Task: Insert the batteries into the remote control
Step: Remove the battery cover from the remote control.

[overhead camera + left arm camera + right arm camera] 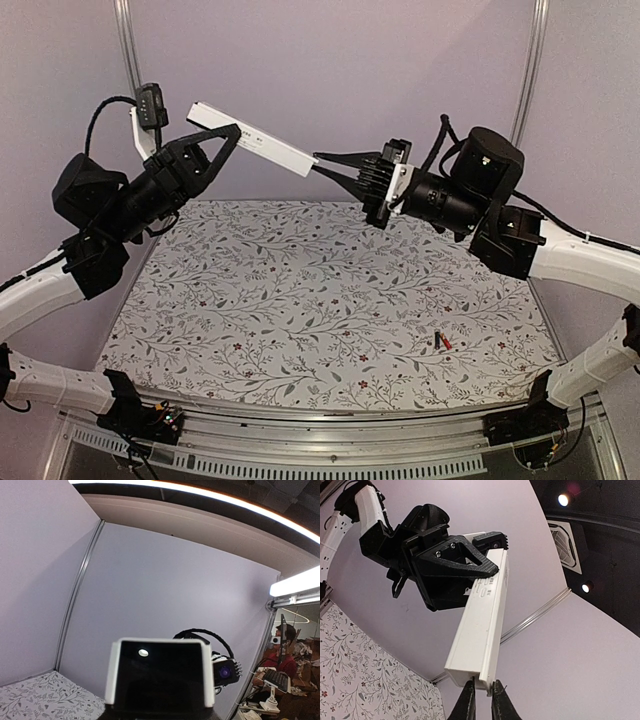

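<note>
The remote (265,143) is in the air, high above the far edge of the table (300,290), and touches nothing except the grippers. The left gripper (232,132) pinches it across its width, not far from its left end. Its fingers are pressed on the 2 long sides.

The long axis of the remote goes from the far left corner side down toward the right, and its right end points straight at the right gripper (321,165). This gripper stands in line with that axis, at the end face. In the right wrist view its fingers (468,702) are close together, with only a narrow slit between them. A corner of the remote's end sits at that slit. Whether they really press on it, I cannot tell.

The 2 batteries (441,341) lie on the table near the right near corner, just beside each other, the red 1 on the right. They are well apart from the remote and far below it. The right arm is clearly the nearer one to them.

I judge that no battery is loaded yet, and the compartment must be reached first. The left arm carries the remote, so the right arm has to work on its end and later fetch the batteries.
</note>
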